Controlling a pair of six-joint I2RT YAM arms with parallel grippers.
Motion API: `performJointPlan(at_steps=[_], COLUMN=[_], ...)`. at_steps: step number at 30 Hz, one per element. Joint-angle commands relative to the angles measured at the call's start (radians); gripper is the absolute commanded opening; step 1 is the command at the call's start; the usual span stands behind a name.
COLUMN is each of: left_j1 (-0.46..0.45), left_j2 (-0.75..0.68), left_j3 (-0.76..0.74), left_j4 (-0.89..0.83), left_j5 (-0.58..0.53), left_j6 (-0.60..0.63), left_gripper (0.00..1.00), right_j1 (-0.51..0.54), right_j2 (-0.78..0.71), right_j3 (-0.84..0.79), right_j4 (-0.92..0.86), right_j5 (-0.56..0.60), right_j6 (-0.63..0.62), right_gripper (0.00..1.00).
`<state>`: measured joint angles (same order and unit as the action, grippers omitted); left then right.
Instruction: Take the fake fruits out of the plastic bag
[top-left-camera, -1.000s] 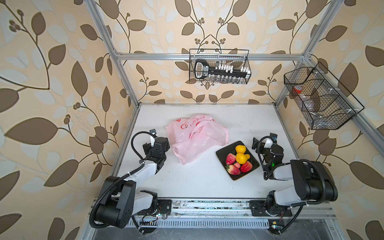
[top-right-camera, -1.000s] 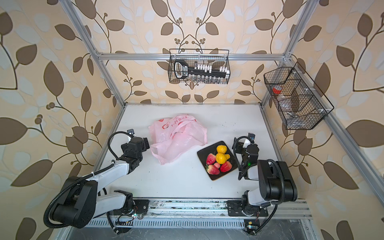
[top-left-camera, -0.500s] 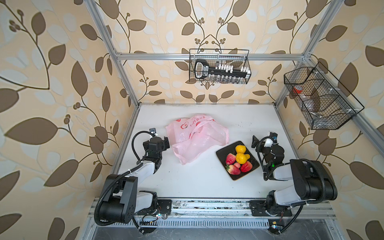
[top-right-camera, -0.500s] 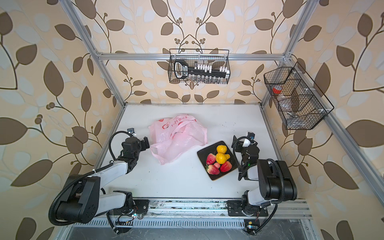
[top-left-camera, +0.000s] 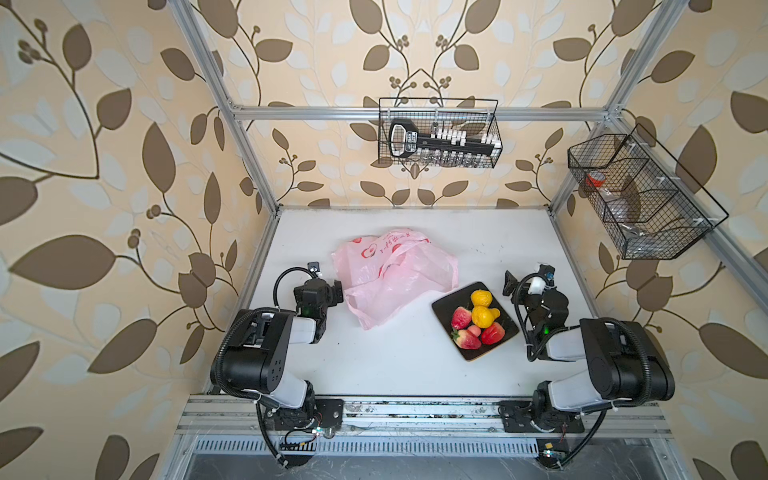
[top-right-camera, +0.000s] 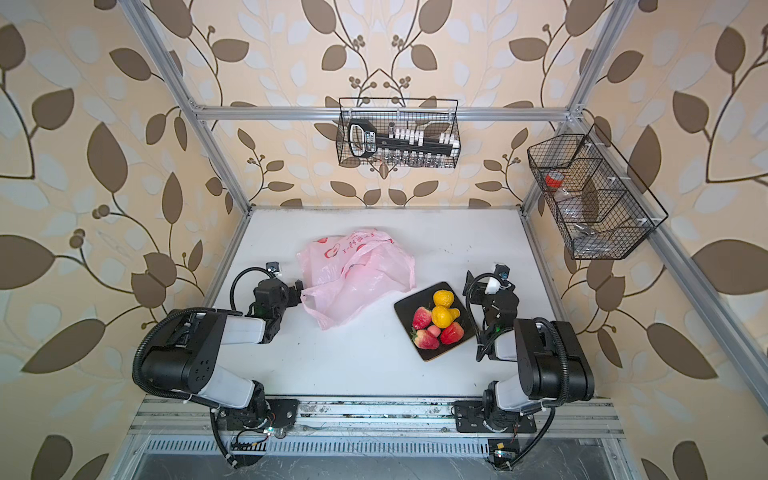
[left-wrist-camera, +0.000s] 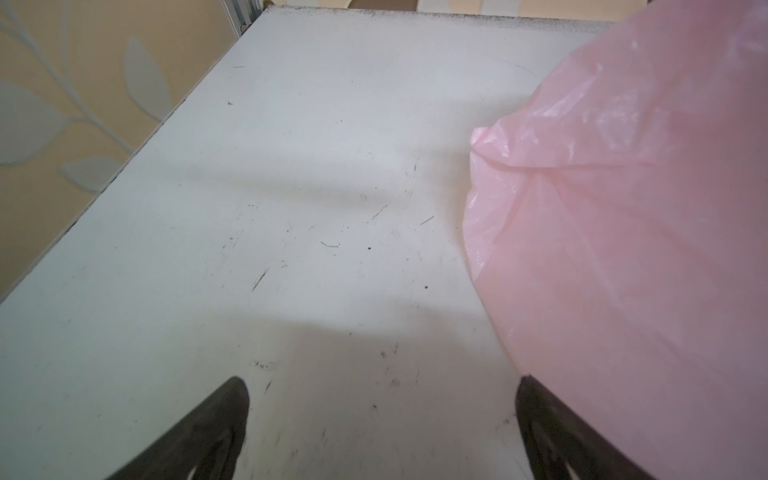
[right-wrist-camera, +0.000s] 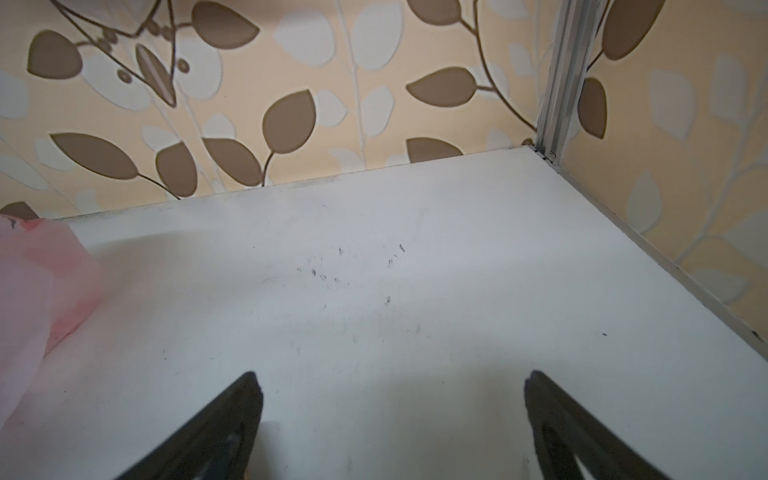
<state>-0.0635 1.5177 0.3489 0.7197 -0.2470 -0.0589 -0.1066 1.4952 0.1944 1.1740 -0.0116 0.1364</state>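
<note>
- The fake fruits lie heaped together on the dark square tray, right of centre on the white table. Both top views show this.
- Count on the tray: three red strawberries, two yellow-orange knobbed fruits, and one small pinkish round one tucked among them.
- The plastic bag lies crumpled and slack on the table, left of the tray and further back. Its red lettering and apple logos face up.
- The bag's near edge is just beside the tray's left corner. Cannot tell whether they touch.
- The left gripper has its jaws spread wide, with only bare table between them.
- In a top view the left gripper sits low at the bag's left edge, by a loop handle.
- In the left wrist view, pink film overlaps one of the fingers. Cannot tell whether it rests on that finger.
- The right gripper has its jaws spread wide and carries nothing.
- The right gripper is over bare table just right of the tray, pointing toward the back right corner. The bag's edge shows at the side of its wrist view.
</note>
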Motion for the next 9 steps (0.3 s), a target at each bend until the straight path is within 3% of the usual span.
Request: performJointPlan(at_steps=[1,5,9], left_j1=[0.014,0.028,0.032], left_j2=[-0.013,0.017,0.003], left_j3=[0.04,0.072,0.064], left_j4=[0.024,-0.011,-0.009], left_j5=[0.006,0.028,0.036], left_j6=[0.003,-0.002,-0.005], left_gripper=[0.99,0.99,0.99], right_j1=[0.006,0.019,0.077], right_j2=[0.0,-0.001,-0.003], right_j3=[0.007,0.01,0.022], right_j4=[0.02,0.012,-0.012], right_j5=[-0.003,0.022,0.129], right_j6=[-0.012,-0.014,-0.042], right_gripper=[0.99,1.0,1.0])
